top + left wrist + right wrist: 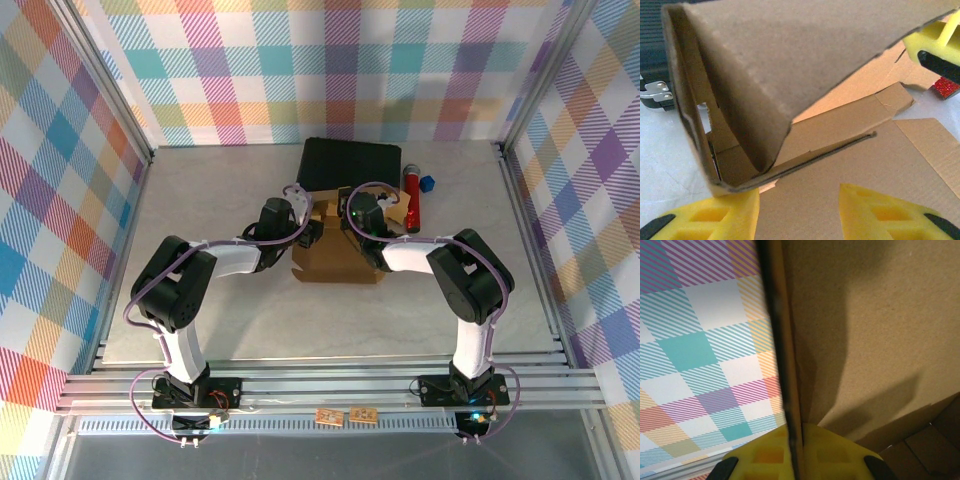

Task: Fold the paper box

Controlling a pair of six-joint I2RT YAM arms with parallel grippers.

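Two grippers on a half-folded box

Found paper box [335, 268] near the middle of the table [240, 320], between the two wrists, just in front of a black case [350, 165]. Noted it partly folded: base panel flat, one broad flap reared up and tilted over the interior, one end wall upright. Saw left gripper [799, 192] poised over the flat front panel, yellow fingers [735, 217] spread apart, nothing caught between them. Could not tell whether those fingertips touched the cardboard. Saw right gripper [796, 440] at the box's rear right, jaws pinched together on a standing cardboard panel, with the dark cut edge running straight up from between the pads [835, 455]. Logged plaid wall [695, 340] beyond that edge. Marked a red glittery cylinder [412, 205] and a small blue object [428, 184] right of the case, apart from the box.
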